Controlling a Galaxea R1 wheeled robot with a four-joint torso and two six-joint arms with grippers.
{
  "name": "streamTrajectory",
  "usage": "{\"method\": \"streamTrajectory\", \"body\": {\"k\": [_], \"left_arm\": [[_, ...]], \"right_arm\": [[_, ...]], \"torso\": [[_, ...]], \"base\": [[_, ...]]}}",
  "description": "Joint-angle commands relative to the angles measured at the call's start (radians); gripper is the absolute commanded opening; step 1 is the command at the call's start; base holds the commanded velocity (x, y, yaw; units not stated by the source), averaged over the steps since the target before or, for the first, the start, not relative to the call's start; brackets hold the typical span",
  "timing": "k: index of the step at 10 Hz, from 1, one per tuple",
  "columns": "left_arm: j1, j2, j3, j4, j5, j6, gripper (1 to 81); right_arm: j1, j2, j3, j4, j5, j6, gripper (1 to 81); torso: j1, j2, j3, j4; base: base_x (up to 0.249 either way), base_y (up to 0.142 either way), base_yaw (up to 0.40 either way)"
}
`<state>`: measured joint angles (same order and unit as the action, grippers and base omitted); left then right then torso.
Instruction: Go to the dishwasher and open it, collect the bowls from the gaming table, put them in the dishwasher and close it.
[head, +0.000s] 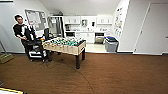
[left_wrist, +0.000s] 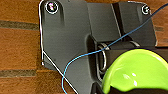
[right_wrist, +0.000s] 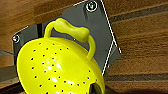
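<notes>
A lime-green bowl (left_wrist: 135, 70) hangs close to the left wrist camera above the brown floor, and my left gripper (left_wrist: 125, 90) is shut on its rim. In the right wrist view my right gripper (right_wrist: 96, 89) is shut on a yellow-green bowl (right_wrist: 55, 67) with small holes and a looped handle. A corner of the gaming table (head: 8, 91), white with a yellowish edge, shows at the lower left of the head view. The dishwasher (head: 99, 38) is small and far off in the kitchen at the back; I cannot tell how its door stands.
A table-football table (head: 65, 45) stands ahead to the left on the brown floor. A person (head: 22, 32) stands behind a cart (head: 35, 50) beside it. Grey bins (head: 111, 44) sit by the kitchen opening. A white door (head: 152, 27) is on the right.
</notes>
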<state>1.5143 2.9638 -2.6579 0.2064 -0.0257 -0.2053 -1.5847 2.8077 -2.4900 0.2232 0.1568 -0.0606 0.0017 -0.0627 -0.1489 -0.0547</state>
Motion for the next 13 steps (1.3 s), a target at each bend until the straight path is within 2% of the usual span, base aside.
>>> {"method": "streamTrajectory", "body": {"k": [1,3,5,13], "left_arm": [[-0.05,-0.009,0.004,0.011,0.043,0.007,1.0],[-0.05,-0.009,0.004,0.011,0.043,0.007,1.0],[-0.047,-0.009,0.004,0.011,0.043,0.007,1.0],[-0.047,-0.009,0.004,0.011,0.041,0.006,1.0]], "right_arm": [[0.022,-0.015,0.002,-0.01,-0.066,-0.004,1.0],[0.021,-0.015,0.004,-0.01,-0.066,-0.004,1.0],[0.022,-0.015,0.002,-0.01,-0.066,-0.005,1.0],[0.028,-0.015,0.005,-0.01,-0.068,-0.005,1.0]], "torso": [[0.0,0.0,0.0,0.0],[0.0,0.0,0.0,0.0],[0.0,0.0,0.0,0.0],[0.0,0.0,0.0,0.0]], "base": [[0.0,0.0,-0.378],[0.0,0.0,-0.364],[0.035,-0.109,0.0],[0.0,0.0,0.0]]}}
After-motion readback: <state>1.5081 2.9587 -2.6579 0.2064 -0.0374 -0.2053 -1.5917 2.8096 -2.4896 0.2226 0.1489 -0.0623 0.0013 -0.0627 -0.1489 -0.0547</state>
